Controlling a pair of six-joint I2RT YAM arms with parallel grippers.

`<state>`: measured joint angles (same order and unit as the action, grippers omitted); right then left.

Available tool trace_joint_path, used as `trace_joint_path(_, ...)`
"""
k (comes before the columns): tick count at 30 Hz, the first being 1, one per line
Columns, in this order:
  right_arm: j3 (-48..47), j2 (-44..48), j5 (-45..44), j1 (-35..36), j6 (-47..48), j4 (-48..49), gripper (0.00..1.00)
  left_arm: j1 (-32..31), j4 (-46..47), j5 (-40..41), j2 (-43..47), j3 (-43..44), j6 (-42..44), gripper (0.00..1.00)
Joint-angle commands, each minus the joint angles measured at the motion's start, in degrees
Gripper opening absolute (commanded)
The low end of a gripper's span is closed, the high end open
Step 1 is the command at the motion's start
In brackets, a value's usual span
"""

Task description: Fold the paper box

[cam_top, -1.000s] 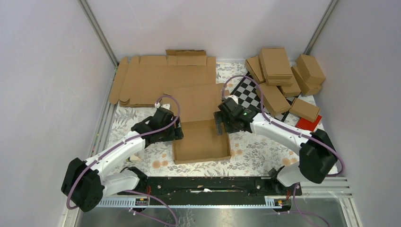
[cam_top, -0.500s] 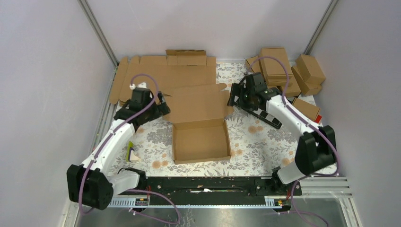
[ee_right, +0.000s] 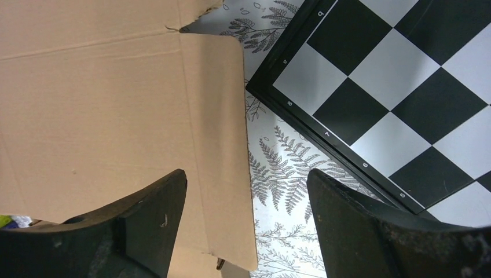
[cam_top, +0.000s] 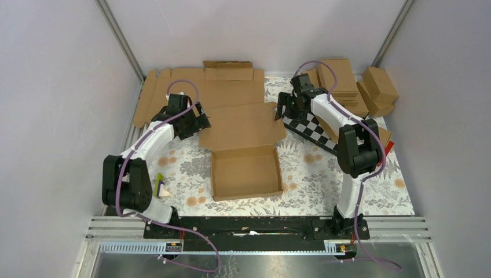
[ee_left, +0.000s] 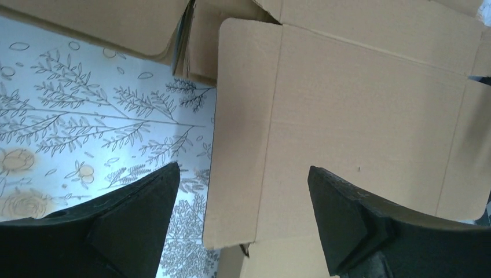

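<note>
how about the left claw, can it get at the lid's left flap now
Probably yes: the left claw is open and the left flap of the paper box shows between its fingers, nothing blocking.

The left arm (cam_top: pixel 151 139) and the right arm (cam_top: pixel 327 116) are both wearing smooth white shells — with chunky black joints (cam_top: pixel 124 185) in between. A thin purple cable (cam_top: pixel 183 83) is looping along each one. The left end effector (ee_left: pixel 243 169) and right end effector (ee_right: pixel 246 172) are showing black, pointy fingers (ee_left: pixel 133 217) with dull, rough skin. A long black rail (cam_top: pixel 220 226) is carrying both bases.
</note>
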<state>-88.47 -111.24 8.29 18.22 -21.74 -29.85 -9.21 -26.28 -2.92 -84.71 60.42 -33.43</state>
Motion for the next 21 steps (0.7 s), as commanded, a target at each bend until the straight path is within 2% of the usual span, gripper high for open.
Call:
trace_joint_path(1, -4.1, -2.4, 1.5, 0.1, 2.1, -2.4, 0.82, 0.5, 4.0, -2.9, -3.4, 3.5, 0.2, 0.88)
trace_joint_path(5, -4.8, -5.6, 4.4, 0.1, 2.1, -1.9, 0.80, 0.5, 5.9, -5.2, -5.3, 2.8, -0.2, 0.83)
trace_joint_path(8, -4.7, -6.6, 6.2, 0.1, 1.9, -0.9, 0.72, 0.4, 9.0, -8.8, -5.4, 1.4, -0.2, 0.73)
trace_joint_path(10, -4.7, -6.4, 7.3, 0.1, 1.8, -0.3, 0.62, -0.5, 10.9, -9.4, -4.6, 0.6, -0.1, 0.62)
trace_joint_path(12, -4.9, -5.6, 7.5, 0.2, 1.7, 0.1, 0.55, -1.9, 11.8, -8.2, -3.7, 0.7, 0.6, 0.47)
trace_joint_path(13, -4.7, -5.0, 7.4, 0.2, 1.5, 0.5, 0.51, -2.7, 11.9, -7.4, -3.3, 1.0, 1.1, 0.33)
trace_joint_path(15, -4.2, -3.4, 7.9, 0.2, 1.2, 1.5, 0.37, -4.5, 11.9, -5.8, -2.8, 1.8, 2.3, 0.11)
trace_joint_path(16, -4.1, -2.6, 8.3, 0.2, 1.0, 1.8, 0.24, -5.3, 11.7, -5.0, -2.3, 2.1, 2.7, 0.02)
trace_joint_path(18, -3.9, -1.2, 8.4, 0.4, 1.0, 2.0, 0.06, -7.0, 11.5, -3.4, -1.2, 2.7, 3.3, 0.00)
trace_joint_path(19, -3.7, -0.2, 7.9, 0.5, 1.3, 1.9, 0.00, -7.8, 11.5, -2.4, -0.4, 2.9, 3.6, 0.00)
trace_joint_path(21, -3.0, 2.1, 5.7, 1.0, 2.1, 2.2, 0.00, -9.7, 11.4, 0.1, 1.4, 3.0, 4.7, 0.00)
